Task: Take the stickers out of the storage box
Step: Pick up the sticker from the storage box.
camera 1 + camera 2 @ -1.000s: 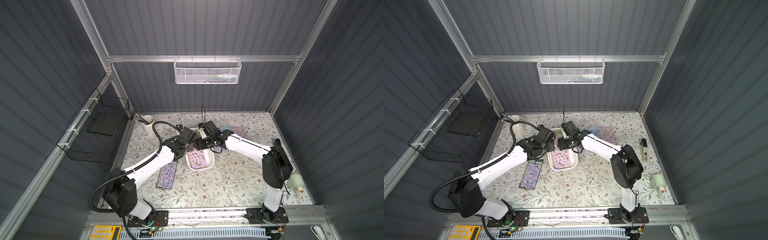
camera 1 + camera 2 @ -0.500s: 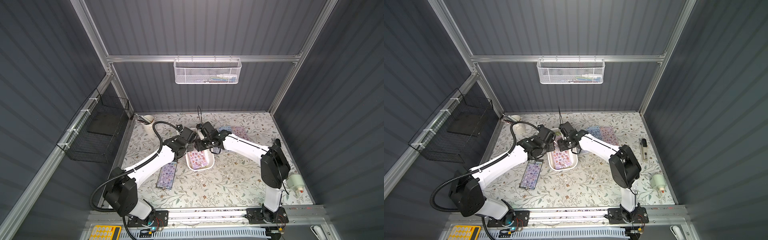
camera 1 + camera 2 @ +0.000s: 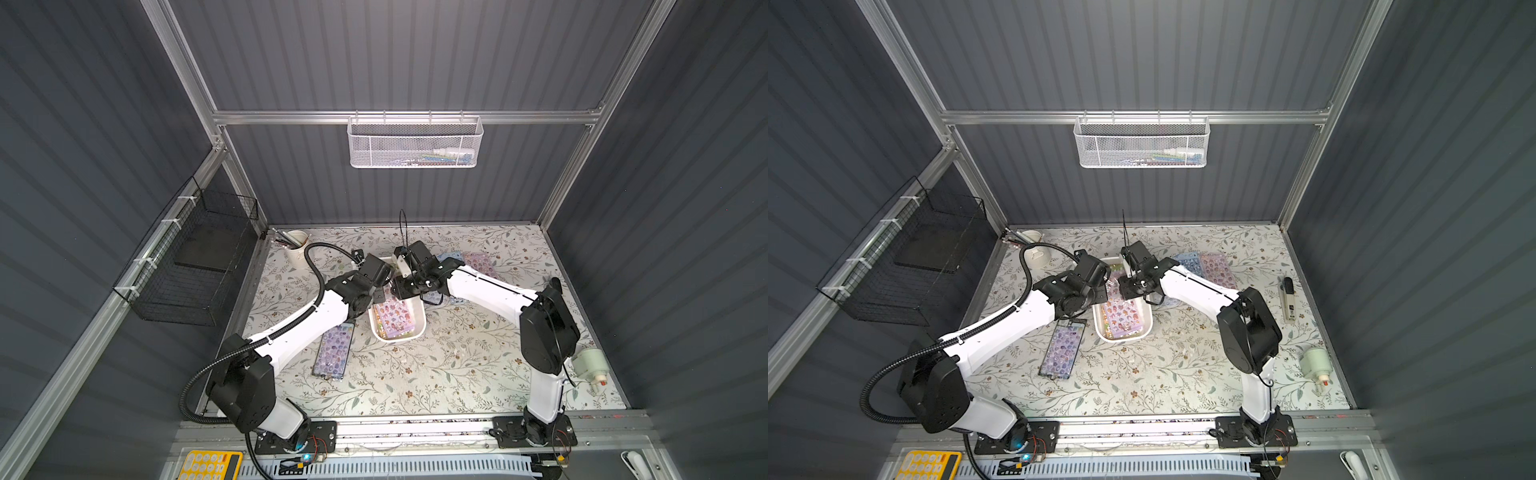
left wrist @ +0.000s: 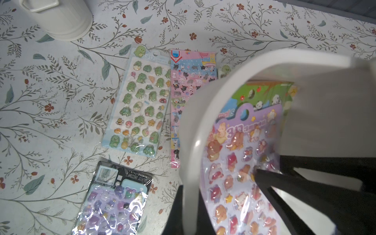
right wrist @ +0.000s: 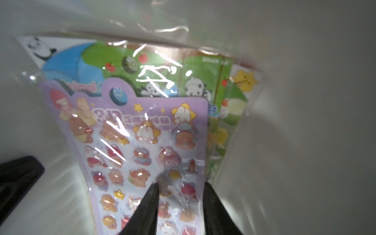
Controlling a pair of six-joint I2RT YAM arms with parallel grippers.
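Tabletop (image 3: 457, 374): several stickers (image 4: 140, 105) already lie out beside the storage box (image 3: 397, 338).
Box contents: a stack left inside.
Left gripper (image 4: 188, 205): jaws clamped on box wall.
Right gripper (image 5: 180, 189): jaws part-open astride top purple sheet (image 5: 142, 158).

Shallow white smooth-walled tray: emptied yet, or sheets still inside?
Not empty. A glossy purple sticker sheet lies topmost in the white tray, with a green panda sheet beneath it.

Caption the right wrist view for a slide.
Right gripper, jaws apart, straddles the edge of the purple sticker sheet inside the white storage box.
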